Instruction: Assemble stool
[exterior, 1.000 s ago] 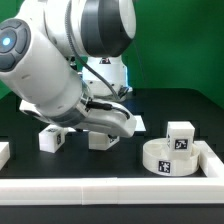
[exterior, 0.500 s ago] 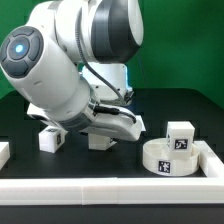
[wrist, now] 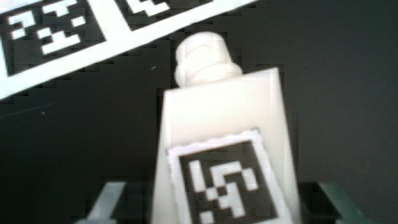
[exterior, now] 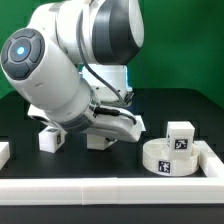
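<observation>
The round white seat [exterior: 165, 157] lies at the exterior view's front right, tags on its rim. One block leg [exterior: 180, 135] stands on it. A second leg [exterior: 52, 138] stands at the left. A third leg [exterior: 100, 140] lies under my hand; in the wrist view this leg [wrist: 214, 120] shows a tag and a threaded peg at its far end. My gripper [wrist: 219, 200] has closed on this leg, with a finger at each of the leg's sides. In the exterior view the arm hides the fingers.
Long white border rails [exterior: 100, 186] run along the front and the exterior view's right side [exterior: 212, 152]. A white piece [exterior: 3, 152] sits at the far left edge. The marker board [wrist: 71, 30] lies beyond the leg in the wrist view.
The arm has swung and come down a little over the middle leg between one second ago and half a second ago. Since then it has hardly moved. The parts have not moved.
</observation>
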Controlling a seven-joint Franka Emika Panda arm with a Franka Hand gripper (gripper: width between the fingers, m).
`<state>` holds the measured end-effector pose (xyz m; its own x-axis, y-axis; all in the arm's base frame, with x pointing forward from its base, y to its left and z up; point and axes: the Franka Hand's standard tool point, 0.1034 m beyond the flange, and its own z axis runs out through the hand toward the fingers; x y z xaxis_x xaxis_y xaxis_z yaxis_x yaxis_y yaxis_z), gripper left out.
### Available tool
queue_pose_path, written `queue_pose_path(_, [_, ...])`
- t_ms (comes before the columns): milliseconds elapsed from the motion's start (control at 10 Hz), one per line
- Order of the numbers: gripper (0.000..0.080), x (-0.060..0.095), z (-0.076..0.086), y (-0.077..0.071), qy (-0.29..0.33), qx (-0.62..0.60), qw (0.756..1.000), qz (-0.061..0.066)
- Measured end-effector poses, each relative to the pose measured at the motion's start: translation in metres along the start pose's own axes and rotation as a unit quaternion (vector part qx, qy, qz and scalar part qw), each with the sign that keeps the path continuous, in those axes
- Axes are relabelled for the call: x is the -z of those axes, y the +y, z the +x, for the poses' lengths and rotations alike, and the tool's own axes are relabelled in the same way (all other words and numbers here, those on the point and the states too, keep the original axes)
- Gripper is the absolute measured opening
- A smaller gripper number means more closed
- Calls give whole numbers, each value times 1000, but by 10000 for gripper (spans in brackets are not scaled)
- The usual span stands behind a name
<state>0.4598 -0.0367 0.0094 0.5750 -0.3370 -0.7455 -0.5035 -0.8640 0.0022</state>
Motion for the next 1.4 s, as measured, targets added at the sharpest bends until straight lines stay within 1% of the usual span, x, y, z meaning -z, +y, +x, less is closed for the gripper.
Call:
queue_pose_path(100, [327, 1, 0, -1, 0, 0, 1000, 0])
queue_pose_path(200, [327, 5, -1, -4, 5, -1, 1000, -2])
queue_pose_path(300, [327, 14, -5, -13, 13, 1, 1000, -3])
queue_pose_path(400, [327, 24, -12, -23, 24, -3, 1000, -7])
queue_pose_path(500, [327, 36, -22, -36, 39, -2, 999, -19])
queue_pose_path(600, [327, 45, -35, -52, 46, -19, 998, -27])
queue_pose_path(700, [327, 54, -50, -69, 51, -31, 998, -30])
queue_pose_path(800, [327, 59, -57, -78, 58, -43, 997, -28])
queue_pose_path(1000, [327, 60, -51, -80, 76, -37, 996, -25])
queue_pose_path(1100, [327, 60, -51, -80, 76, -37, 996, -25])
queue_pose_path(1200, [327, 64, -47, -82, 94, -34, 995, -22])
queue_pose_path(1300, [327, 73, -44, -86, 124, -24, 992, -19])
queue_pose_path(1400, [327, 84, -46, -91, 152, -17, 988, -15])
